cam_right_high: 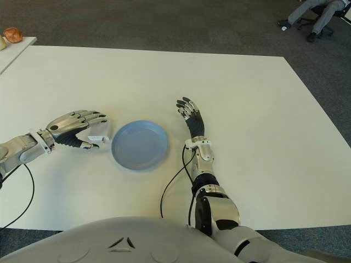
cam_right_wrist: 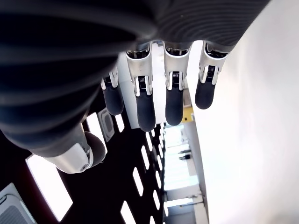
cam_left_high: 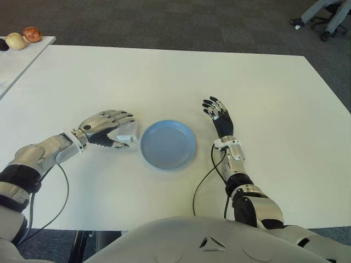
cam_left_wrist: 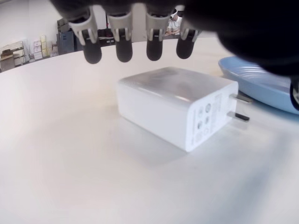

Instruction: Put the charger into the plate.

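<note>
Charger (cam_left_wrist: 180, 105): white block, lying flat on the white table (cam_left_high: 263, 87), just left of the blue plate (cam_left_high: 168, 144), prongs pointing toward the robot's side of the table. Not in the plate. Left hand (cam_left_high: 107, 127) arched over the charger, fingers (cam_left_wrist: 124, 46) hanging above it with a gap showing, nothing gripped. Right hand (cam_left_high: 218, 114) right of the plate, fingers extended and spread, empty.

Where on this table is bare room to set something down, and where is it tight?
Free: the blue plate itself holds nothing, and the white table is bare beyond both hands and right of the open right hand. Tight: the left hand hovers over the white charger, which lies right beside the plate's left rim.
</note>
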Controlling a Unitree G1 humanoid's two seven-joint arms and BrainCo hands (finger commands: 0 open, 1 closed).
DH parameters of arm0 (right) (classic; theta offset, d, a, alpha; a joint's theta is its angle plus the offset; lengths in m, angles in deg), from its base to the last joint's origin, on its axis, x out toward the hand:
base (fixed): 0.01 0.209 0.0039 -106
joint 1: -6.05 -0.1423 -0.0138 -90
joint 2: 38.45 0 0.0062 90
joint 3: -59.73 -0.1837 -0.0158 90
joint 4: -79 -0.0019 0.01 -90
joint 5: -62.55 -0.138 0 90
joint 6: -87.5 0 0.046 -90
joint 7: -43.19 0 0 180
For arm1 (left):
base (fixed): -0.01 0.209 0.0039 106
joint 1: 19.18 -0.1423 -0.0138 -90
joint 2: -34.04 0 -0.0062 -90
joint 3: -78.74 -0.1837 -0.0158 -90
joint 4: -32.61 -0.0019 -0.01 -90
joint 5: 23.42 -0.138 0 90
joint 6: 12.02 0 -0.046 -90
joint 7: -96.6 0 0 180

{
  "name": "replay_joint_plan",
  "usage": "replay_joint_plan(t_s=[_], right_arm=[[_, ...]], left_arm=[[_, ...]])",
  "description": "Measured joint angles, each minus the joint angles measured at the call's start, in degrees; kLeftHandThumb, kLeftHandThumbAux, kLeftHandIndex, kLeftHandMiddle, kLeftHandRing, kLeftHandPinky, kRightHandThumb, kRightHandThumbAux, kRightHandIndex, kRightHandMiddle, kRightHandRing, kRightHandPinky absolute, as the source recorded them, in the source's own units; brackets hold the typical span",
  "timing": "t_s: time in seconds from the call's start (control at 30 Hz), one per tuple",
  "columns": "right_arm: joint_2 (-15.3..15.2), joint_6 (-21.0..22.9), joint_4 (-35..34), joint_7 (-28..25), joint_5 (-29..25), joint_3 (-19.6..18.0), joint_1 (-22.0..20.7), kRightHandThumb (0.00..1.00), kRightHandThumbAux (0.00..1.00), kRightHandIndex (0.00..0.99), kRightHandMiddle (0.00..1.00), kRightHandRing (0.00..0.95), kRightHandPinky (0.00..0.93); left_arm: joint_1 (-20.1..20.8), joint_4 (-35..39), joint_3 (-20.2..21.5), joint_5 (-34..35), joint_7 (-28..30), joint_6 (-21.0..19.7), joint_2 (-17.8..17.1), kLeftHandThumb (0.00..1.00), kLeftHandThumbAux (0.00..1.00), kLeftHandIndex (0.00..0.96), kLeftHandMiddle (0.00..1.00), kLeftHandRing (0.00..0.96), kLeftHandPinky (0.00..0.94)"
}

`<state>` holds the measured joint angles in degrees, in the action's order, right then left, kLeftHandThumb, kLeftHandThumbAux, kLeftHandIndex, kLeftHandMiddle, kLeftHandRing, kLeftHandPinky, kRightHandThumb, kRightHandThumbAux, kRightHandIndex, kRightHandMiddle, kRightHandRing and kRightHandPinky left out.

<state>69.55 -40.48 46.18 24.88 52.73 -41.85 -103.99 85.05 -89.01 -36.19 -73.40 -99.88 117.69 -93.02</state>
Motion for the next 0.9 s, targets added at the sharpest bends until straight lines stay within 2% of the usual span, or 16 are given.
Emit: replay_joint_plan(t_s=[0.5,0.9], right_arm=[[0.03,-0.43,0.13,0.62,0.05,0.01,-0.02,0.061,0.618,0.177,0.251,0.208,0.188],[0.03,-0.43,0.14,0.37,-0.06,-0.05,-0.01,0.061,0.616,0.201,0.253,0.207,0.188]], left_arm=[[4.73,-1.47,1.2,-0.06,0.01,-0.38,1.02,0.293,0.176,0.0,0.0,0.0,0.0],[6.47,-2.72,1.21,-0.17,0.04,-1.38,2.74,0.294,0.182,0.0,0.0,0.0,0.0]])
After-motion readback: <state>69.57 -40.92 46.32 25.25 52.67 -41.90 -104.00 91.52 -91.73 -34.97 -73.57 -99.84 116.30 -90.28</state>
